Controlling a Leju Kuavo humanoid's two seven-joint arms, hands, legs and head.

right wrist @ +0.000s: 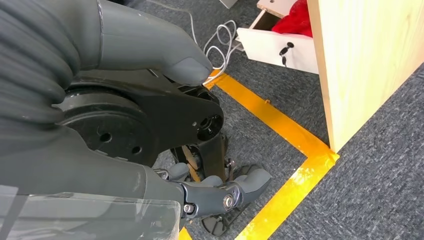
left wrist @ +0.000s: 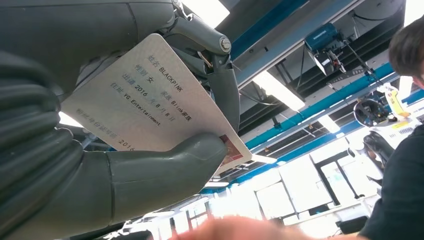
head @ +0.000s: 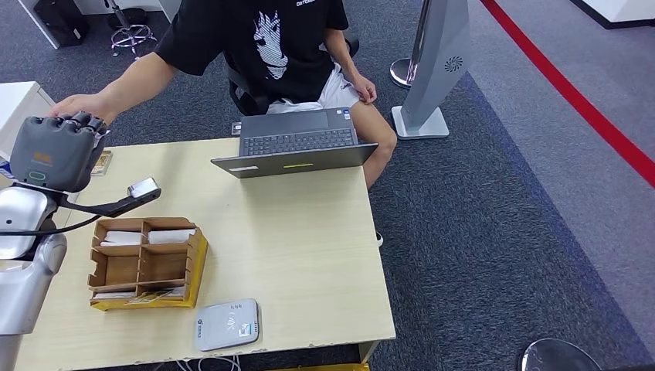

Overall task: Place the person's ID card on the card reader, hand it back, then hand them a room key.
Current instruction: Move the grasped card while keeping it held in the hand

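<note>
so, starting at the left of the head view, our left hand (head: 55, 151) is raised past the table's far left corner, meeting the person's hand (head: 81, 104), which lies over our fingertips. in the left wrist view that hand (left wrist: 100, 150) pinches the id card (left wrist: 145, 105) between thumb and fingers, so we cannot yet tell from one moment whether we are receiving it or giving it back. if receiving, our next move is to carry it across and down to the card reader (head: 226, 325) at the table's (head: 309, 247) near edge; if returning, we loosen the pinch once the person has a grip.

the card is pale, flat and rigid, printed with dark lettering, one corner showing colour under our thumb.

moving right, the cardboard tray (head: 147, 263) holds pale cards, probably room keys. our right hand (right wrist: 150, 130) hangs low by the floor, fingers apart, holding nothing.
</note>
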